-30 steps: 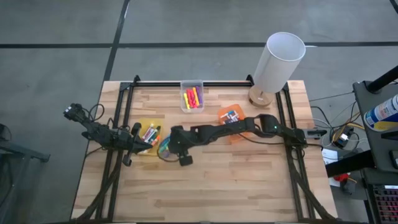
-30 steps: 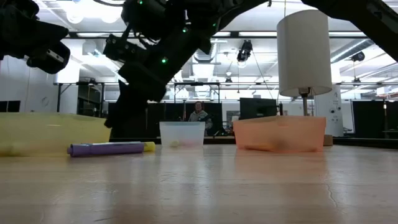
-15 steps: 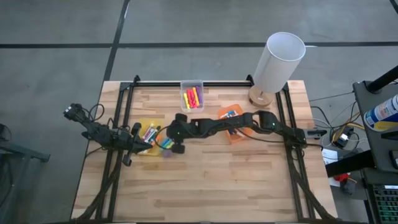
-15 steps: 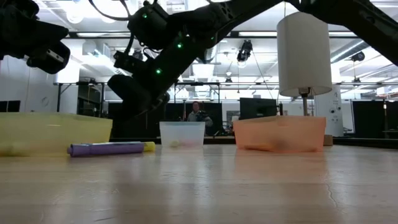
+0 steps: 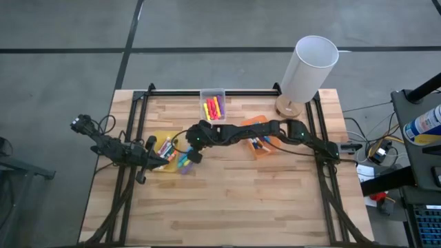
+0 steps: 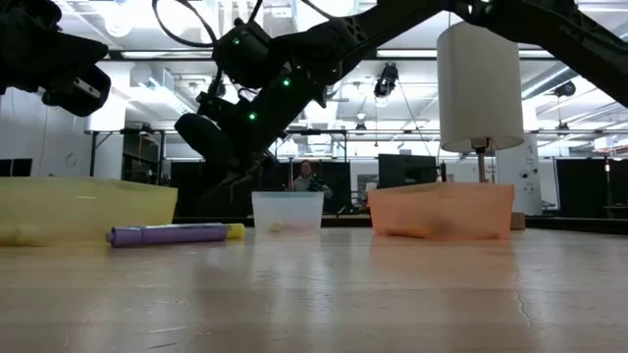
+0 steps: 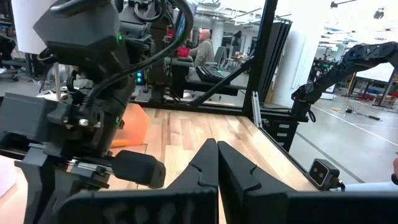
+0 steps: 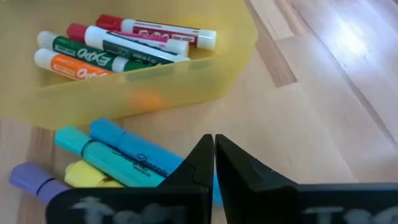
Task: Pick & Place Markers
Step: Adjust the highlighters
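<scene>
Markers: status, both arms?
Right gripper shut, empty, above loose highlighters beside yellow bin. Left gripper shut, parked by that bin. Nothing blocking.

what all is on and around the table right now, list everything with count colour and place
yellow bin: one, left part of the table, holding white-barrelled markers with red, green and orange caps
loose highlighters: a small heap of blue, teal, yellow and purple, on the wood beside the yellow bin
clear bin: one, at the far edge, with pink, yellow and orange highlighters
orange bin: one, right of centre, partly under the right arm, markers inside
lamp: one, white shade on a wooden base, far right corner
table: light wood, black frame
person: one, seated in the room behind
left gripper: shut, at the yellow bin
right gripper: shut, empty, above the loose highlighters
</scene>
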Controlling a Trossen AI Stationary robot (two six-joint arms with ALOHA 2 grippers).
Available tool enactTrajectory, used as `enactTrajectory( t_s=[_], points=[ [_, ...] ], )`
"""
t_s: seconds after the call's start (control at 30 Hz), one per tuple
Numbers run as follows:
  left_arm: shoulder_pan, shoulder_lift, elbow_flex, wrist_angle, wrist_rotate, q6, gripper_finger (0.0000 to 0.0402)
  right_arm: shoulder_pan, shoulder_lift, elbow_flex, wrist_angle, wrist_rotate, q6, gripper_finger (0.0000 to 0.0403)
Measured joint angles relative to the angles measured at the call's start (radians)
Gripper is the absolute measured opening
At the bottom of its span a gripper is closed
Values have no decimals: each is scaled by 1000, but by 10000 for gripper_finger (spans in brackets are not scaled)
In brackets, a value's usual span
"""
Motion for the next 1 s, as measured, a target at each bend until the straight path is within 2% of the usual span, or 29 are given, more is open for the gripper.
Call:
enactTrajectory(
  t_s=[0.37,0.8,0.83,0.93,1.0],
  points=[
    [0,0,0,0,0,0,0,1,64,11,-6,-22,101,12],
    [0,0,0,0,0,0,0,46,68,58,-221,-14,106,12],
    [0,0,0,0,0,0,0,52,68,71,-245,5,99,12],
    [0,0,0,0,0,0,0,76,68,129,-312,148,28,12],
    [0,0,0,0,0,0,0,91,63,173,-343,184,-48,12]
  ],
)
